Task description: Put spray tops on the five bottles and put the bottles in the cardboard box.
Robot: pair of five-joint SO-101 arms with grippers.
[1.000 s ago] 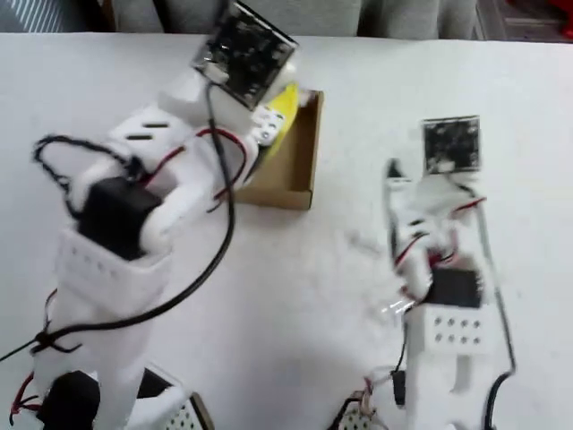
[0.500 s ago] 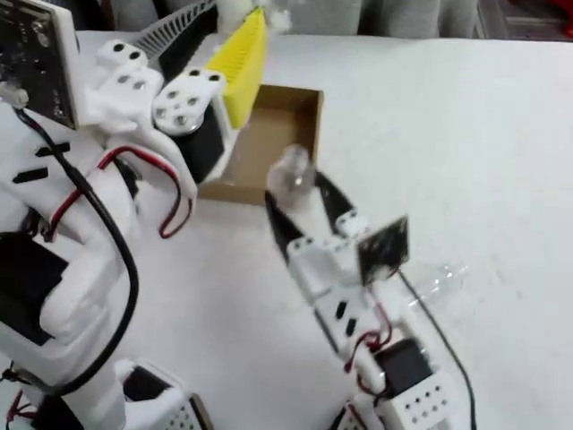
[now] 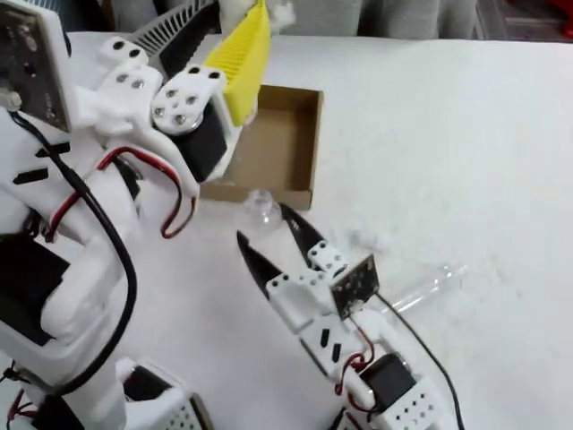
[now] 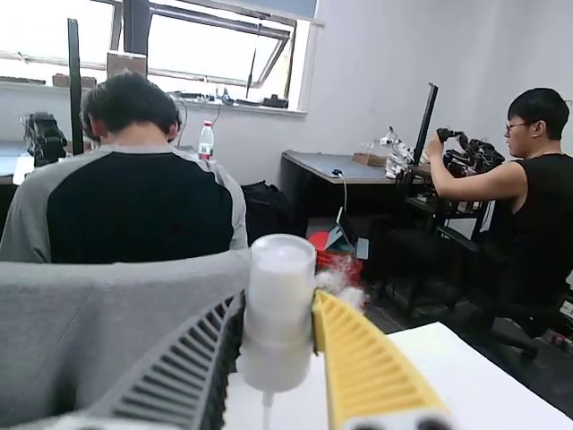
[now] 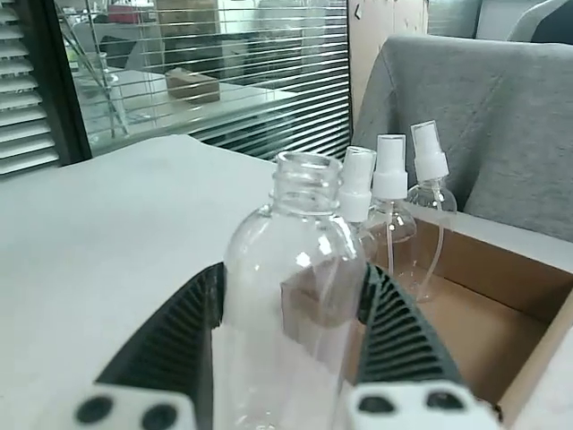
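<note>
The open brown cardboard box (image 5: 515,313) already holds three clear plastic bottles with white spray tops (image 5: 391,202), upright and side by side. I judge the task a little past halfway: two of the five remain. One is the uncapped clear plastic bottle (image 5: 291,242) that my right gripper (image 5: 291,285) has clamped around the body. It stands upright between my two black fingers, its open neck above their tips, just beside the box's near outer wall. It needs its top, then the box. Something clear lies on the table farther off; I cannot tell if it is the fifth. My left gripper (image 4: 277,306), raised high beyond the box, pinches a white spray top (image 4: 279,273) between black and yellow fingers, well apart from that open neck.
</note>
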